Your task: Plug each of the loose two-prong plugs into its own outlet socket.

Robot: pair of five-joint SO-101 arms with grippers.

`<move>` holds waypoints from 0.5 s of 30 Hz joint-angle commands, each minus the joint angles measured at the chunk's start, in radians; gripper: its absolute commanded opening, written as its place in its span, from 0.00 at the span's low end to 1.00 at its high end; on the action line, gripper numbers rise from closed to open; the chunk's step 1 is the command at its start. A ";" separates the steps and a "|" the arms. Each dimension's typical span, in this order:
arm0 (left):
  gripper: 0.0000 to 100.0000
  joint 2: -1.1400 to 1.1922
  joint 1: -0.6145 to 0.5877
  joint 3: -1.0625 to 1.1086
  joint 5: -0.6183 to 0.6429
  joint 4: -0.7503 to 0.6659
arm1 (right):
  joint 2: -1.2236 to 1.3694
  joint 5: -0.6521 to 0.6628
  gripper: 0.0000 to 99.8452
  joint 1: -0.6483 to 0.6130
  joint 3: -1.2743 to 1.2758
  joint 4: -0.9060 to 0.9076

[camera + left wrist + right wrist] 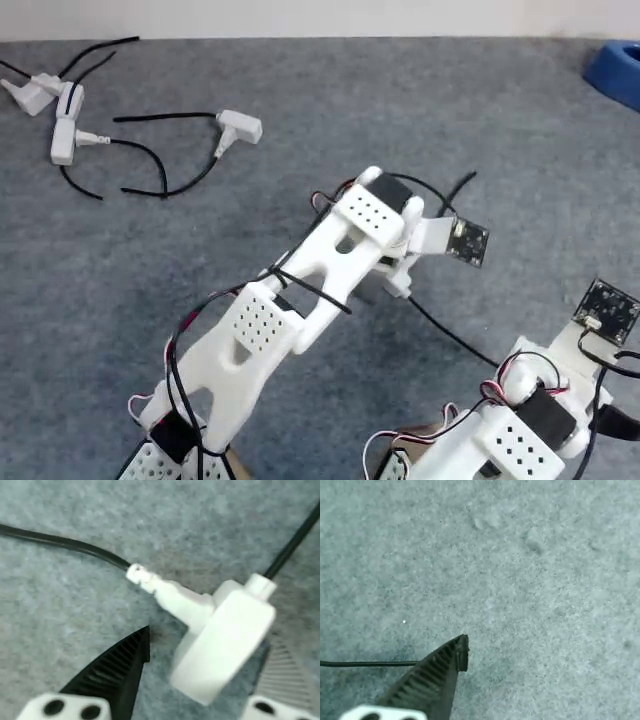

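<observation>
Left gripper (207, 645) is hanging open, straddling the white socket block (225, 635), not pinching it. The block's long axis is running along the fingers. Plug (172, 596) is butting its side, seating unclear. Right arm (520, 430) is sitting farther from the block.

Outlet socket (222, 640) is parked between the left gripper's (209, 647) jaws. Plug (175, 597) is seen touching it, just past the tips.
</observation>
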 commanded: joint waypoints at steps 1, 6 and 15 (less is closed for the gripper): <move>0.14 0.025 0.012 -0.136 0.000 0.083 | -0.008 -0.003 0.56 -0.038 0.013 -0.001; 0.06 0.025 -0.088 -0.189 0.002 0.137 | -0.008 -0.002 0.56 -0.085 0.016 -0.001; 0.06 0.024 -0.435 -0.435 0.003 0.129 | -0.002 -0.002 0.56 -0.093 0.016 -0.001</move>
